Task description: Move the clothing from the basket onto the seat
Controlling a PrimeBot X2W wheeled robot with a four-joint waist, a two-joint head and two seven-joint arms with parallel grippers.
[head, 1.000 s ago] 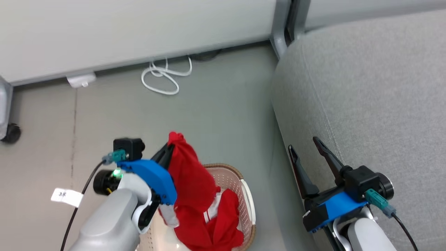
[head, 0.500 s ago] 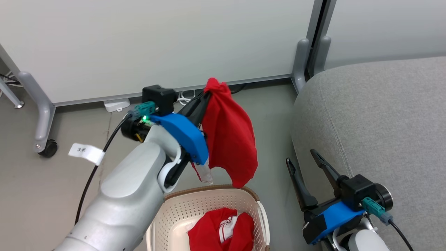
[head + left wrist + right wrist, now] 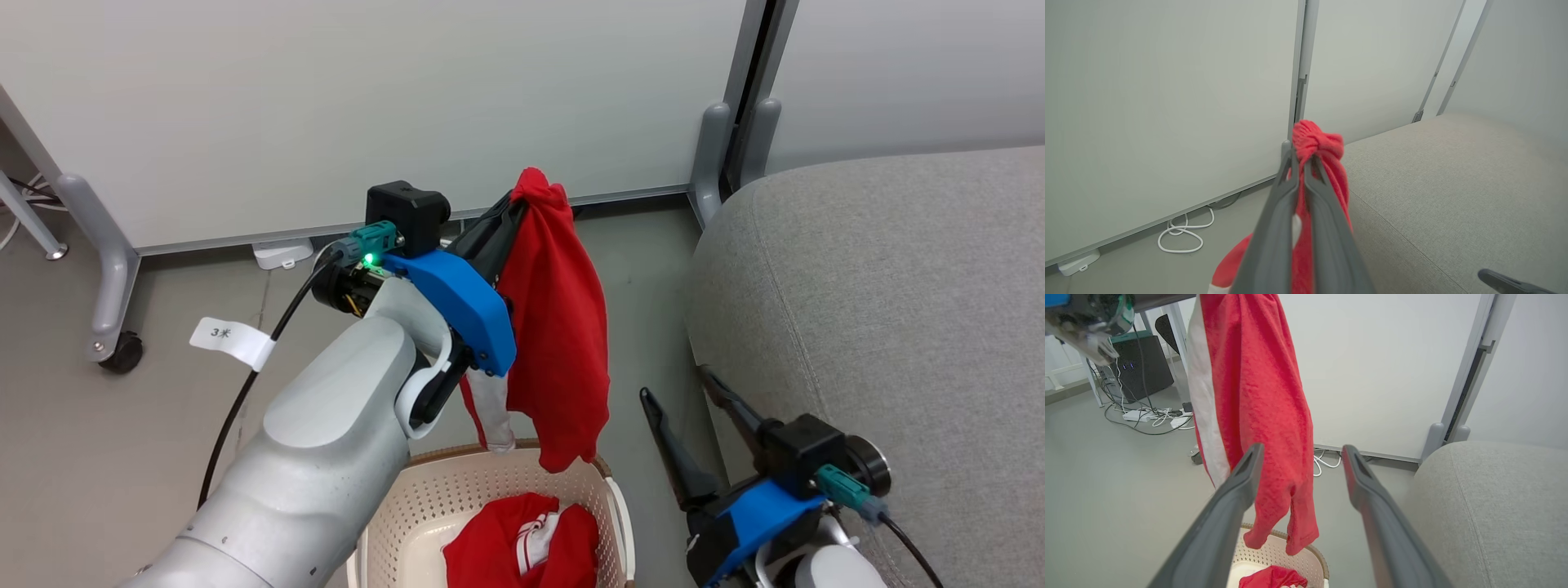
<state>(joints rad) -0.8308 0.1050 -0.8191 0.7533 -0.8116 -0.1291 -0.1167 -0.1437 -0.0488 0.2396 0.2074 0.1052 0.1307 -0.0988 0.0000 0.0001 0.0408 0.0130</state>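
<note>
Beside the sofa (image 3: 882, 269), the clenched left claw (image 3: 516, 202) is hoisting one garment (image 3: 563, 343) clear of the basket (image 3: 457, 500), drop-off next; right claw (image 3: 676, 385) is gaping.

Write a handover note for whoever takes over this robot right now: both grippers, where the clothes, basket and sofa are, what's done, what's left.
Grippers: the left gripper is shut on a red garment, which hangs raised over the basket. The right gripper is open and empty, low beside the sofa.
Things: the second red garment lies inside the basket, which is on the floor next to the sofa.
Done: one garment is lifted out. No clothing is on the visible part of the sofa.
Left: carry the held garment onto the sofa and release it, then fetch the second one.
</note>
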